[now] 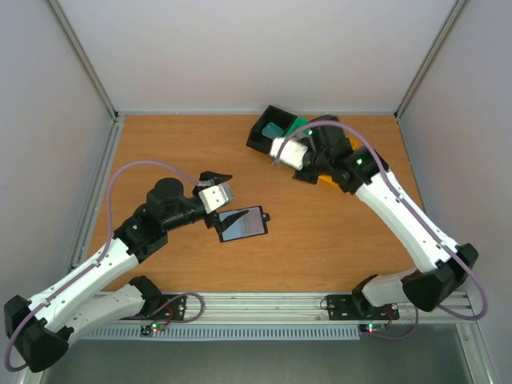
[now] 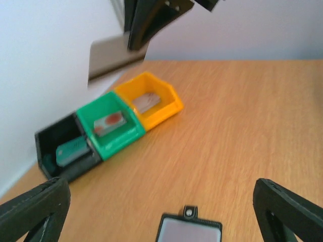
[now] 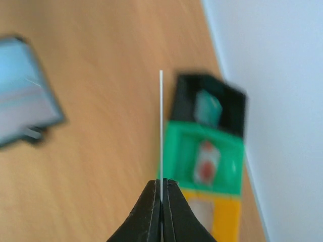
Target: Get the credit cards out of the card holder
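A card (image 3: 160, 126) sits edge-on in the right gripper (image 3: 161, 181), jaws pinched together on its lower edge, upper centre of the top view over the trays; looks staged for a drop. Teal card (image 2: 70, 151) is in the black tray (image 2: 50, 146), red card (image 2: 108, 122) in the green tray (image 2: 128, 136), whitish card (image 2: 146, 102) in the orange tray (image 2: 169, 106), so one per bin. Card holder (image 1: 242, 223) lies open mid-frame on the table (image 1: 160, 144), well apart from the trays; can't tell if the pockets hold more. Left gripper (image 2: 161, 204) hovers at its upper-left corner, fingers wide apart, holding nothing, probably placed to pin it.
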